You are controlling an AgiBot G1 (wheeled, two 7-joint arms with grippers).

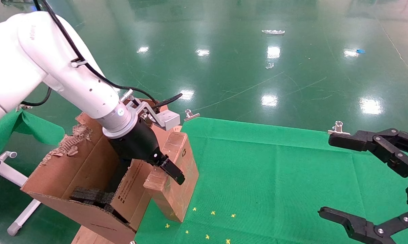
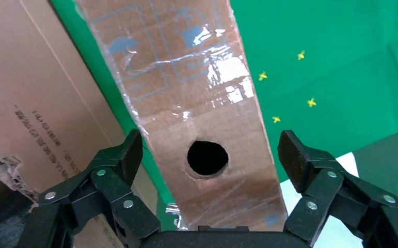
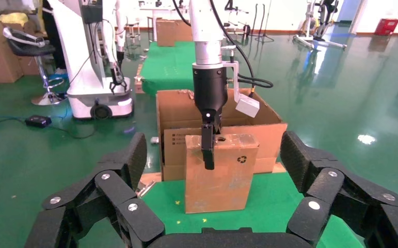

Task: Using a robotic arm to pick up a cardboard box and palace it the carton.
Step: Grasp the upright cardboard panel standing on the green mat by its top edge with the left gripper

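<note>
The cardboard box [image 1: 178, 176] stands on end on the green cloth [image 1: 275, 169], right beside the carton [image 1: 88, 162]. Its taped top has a round hole [image 2: 207, 157]. My left gripper [image 1: 166, 167], on the white robotic arm, is open and straddles the box's top; one finger [image 1: 174, 173] hangs over the near face. In the left wrist view the fingers [image 2: 132, 153] sit either side of the box [image 2: 196, 103], with a gap on one side. My right gripper [image 1: 327, 175] is open and empty, far right. Its view shows the box [image 3: 222, 175] and the carton [image 3: 269, 129].
The carton's flaps stand up, one with a torn edge [image 1: 68, 144], and black foam [image 1: 88, 196] lies inside. Small yellow marks [image 1: 212, 212] dot the cloth. Binder clips [image 1: 337, 128] hold its far edge. A white tube frame [image 1: 7, 169] stands at the left.
</note>
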